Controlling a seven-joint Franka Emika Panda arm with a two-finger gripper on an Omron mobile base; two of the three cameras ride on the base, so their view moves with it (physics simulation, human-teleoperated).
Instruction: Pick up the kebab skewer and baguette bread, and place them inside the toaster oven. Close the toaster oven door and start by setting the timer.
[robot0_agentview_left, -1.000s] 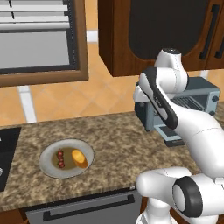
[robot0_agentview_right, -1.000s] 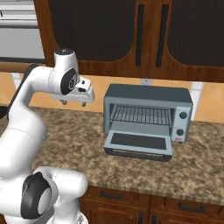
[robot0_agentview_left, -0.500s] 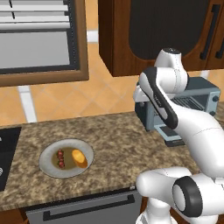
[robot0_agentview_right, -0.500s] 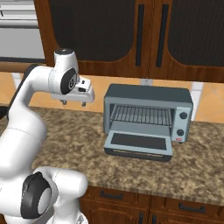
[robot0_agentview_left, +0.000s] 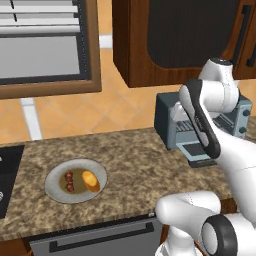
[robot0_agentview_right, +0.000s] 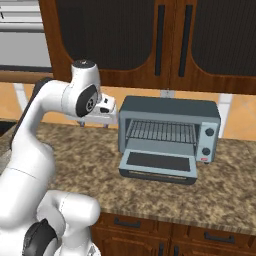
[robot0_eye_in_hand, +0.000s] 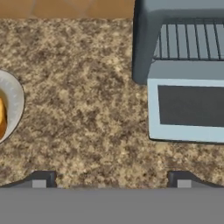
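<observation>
On the grey plate (robot0_agentview_left: 76, 180) at the tabletop's (robot0_agentview_left: 130, 165) left, kebab skewer (robot0_agentview_left: 69, 181) and baguette bread (robot0_agentview_left: 90, 181) lie side by side, long axes roughly parallel, running near-to-far. Nothing moved yet: pincer (robot0_eye_in_hand: 111, 177) hangs wide open, empty, above bare tabletop. Toaster oven (robot0_agentview_right: 169, 131) waits well to the right, toaster oven door (robot0_agentview_right: 158, 165) folded down; loading, closing, timer all remain.

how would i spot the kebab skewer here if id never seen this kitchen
Start at the speckled granite counter and find the round grey plate left of the toaster oven. On it, the kebab skewer is the short stick of dark red-brown chunks, left of the bigger golden-orange baguette bread.
</observation>
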